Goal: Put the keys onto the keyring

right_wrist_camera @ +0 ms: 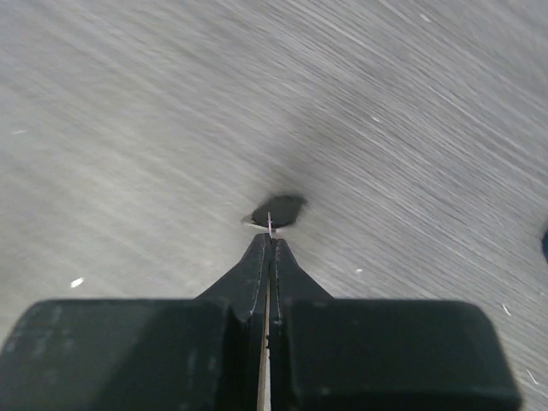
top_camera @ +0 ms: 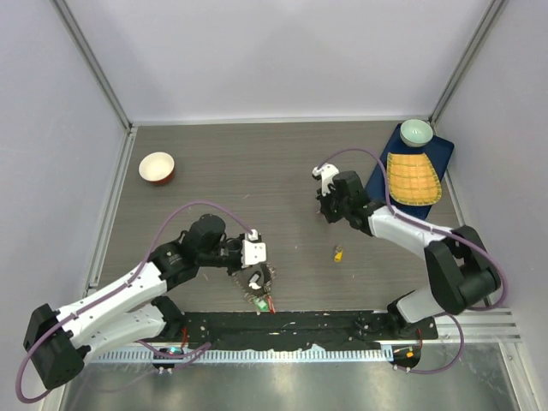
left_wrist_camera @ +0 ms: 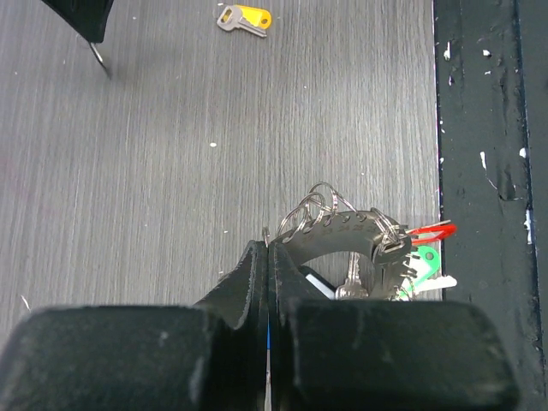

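Note:
The keyring [left_wrist_camera: 342, 233], a grey metal ring hung with silver keys and red and green tags, is held up near the table's front edge, also in the top view [top_camera: 260, 291]. My left gripper [left_wrist_camera: 268, 247] is shut on its left rim, raised over the table in the top view [top_camera: 255, 276]. A loose yellow-tagged key [top_camera: 338, 253] lies mid-table and also shows in the left wrist view [left_wrist_camera: 244, 18]. My right gripper [top_camera: 325, 214] is shut on a thin silver key [right_wrist_camera: 270, 224], seen edge-on, held above the table [right_wrist_camera: 128, 128]. A blurred dark oval sits just beyond its tips.
A red-and-white bowl [top_camera: 157, 167] stands at the back left. A green bowl [top_camera: 416, 132] and a yellow mat [top_camera: 413, 177] sit on a blue tray [top_camera: 441, 150] at the back right. A black strip [top_camera: 300, 325] runs along the near edge.

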Robot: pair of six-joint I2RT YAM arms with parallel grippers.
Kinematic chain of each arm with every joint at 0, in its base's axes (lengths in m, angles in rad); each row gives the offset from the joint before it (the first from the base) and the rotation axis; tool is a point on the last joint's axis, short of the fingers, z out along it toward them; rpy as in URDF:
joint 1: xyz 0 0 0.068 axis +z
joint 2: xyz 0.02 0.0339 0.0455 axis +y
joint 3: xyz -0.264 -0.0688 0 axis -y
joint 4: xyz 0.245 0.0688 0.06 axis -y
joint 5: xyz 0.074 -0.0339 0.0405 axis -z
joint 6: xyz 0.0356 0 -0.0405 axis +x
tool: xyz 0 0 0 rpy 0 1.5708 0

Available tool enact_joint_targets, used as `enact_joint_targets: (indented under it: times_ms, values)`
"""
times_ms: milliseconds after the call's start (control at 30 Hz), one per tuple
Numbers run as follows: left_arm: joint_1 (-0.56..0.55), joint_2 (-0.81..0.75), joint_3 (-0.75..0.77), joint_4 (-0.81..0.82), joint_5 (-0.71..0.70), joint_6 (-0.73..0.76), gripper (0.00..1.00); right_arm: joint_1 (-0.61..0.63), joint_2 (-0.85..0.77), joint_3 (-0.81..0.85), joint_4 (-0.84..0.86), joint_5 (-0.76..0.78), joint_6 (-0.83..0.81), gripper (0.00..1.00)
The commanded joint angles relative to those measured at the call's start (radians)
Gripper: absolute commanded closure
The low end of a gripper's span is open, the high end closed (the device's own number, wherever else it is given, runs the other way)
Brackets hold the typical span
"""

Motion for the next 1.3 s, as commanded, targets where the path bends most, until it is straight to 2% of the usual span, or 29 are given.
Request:
enact_joint_targets:
  times_ms: [0,167,500,867,1267]
  values:
    - [-0.003,-0.036,0.014,0.035,-0.001,-0.003,1.0,0.11,-0.133,-0.035,0.06,-0.055,-0.091,0.99]
    - [-0.003,-0.067,0.01,0.039,0.005,0.0,1.0,0.219,-0.249,-0.061,0.039,-0.112,-0.164,0.99]
    - [-0.003,-0.121,-0.009,0.062,0.034,0.009,1.0,0.34,-0.458,-0.113,0.021,-0.364,-0.253,0.99]
    - [-0.003,-0.158,-0.016,0.079,0.063,0.005,1.0,0.429,-0.46,-0.163,0.056,-0.429,-0.341,0.99]
    - [-0.003,-0.096,-0.019,0.119,0.096,-0.038,1.0,0.491,-0.483,-0.187,0.131,-0.467,-0.386,0.99]
